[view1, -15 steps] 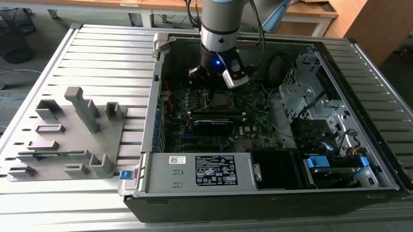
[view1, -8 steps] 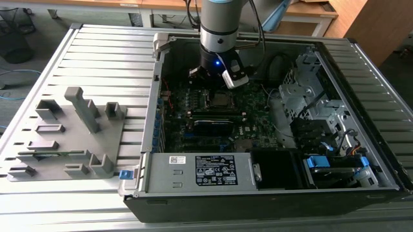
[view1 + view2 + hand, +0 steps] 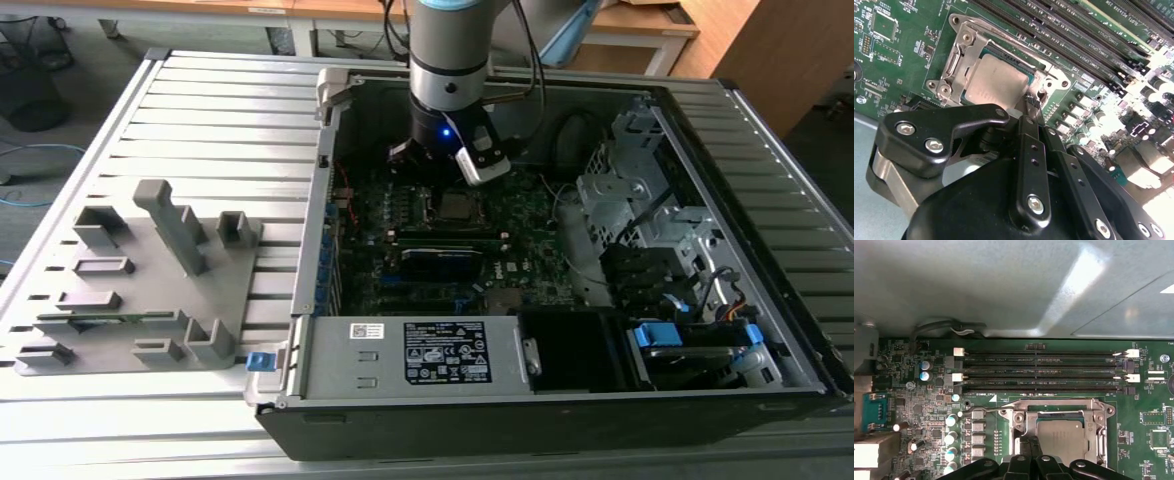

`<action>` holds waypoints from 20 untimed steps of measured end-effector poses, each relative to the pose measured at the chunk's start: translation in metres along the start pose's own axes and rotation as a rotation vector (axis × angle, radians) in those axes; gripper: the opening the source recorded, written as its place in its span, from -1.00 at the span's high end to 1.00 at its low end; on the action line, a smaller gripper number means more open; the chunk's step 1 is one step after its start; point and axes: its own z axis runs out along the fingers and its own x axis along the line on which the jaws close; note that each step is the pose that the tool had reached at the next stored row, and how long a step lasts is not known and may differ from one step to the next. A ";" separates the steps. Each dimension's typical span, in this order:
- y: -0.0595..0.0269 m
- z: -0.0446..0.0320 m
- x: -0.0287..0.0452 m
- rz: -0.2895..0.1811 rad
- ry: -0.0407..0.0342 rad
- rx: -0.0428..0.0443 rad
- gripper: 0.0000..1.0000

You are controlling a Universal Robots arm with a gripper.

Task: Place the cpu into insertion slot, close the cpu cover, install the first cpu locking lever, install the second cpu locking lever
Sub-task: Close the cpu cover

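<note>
Second wrist view: cpu (image 3: 996, 82) seated beneath lowered cpu cover (image 3: 956, 62); gripper (image 3: 1033, 102) jaws narrow, tips together at its edge; both lever steps apparently remain.

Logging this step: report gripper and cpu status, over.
Gripper shut, tips at the cpu cover's edge. Cpu seated, cover down around it. No obstruction seen.

A white label (image 3: 430, 352) with a barcode and tiny print sits on the power supply box (image 3: 331, 372); white lettering (image 3: 985, 395) edges the memory slots (image 3: 1039, 374). I can read none of it.
</note>
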 end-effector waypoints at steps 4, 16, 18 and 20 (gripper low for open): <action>0.0000 0.0006 0.0009 0.000 -0.0008 0.0001 0.80; -0.0004 0.0047 0.0038 0.000 -0.0017 0.0002 0.80; -0.0003 0.0048 0.0038 0.000 -0.0018 0.0000 0.80; -0.0003 0.0052 0.0038 0.000 -0.0022 -0.0003 0.80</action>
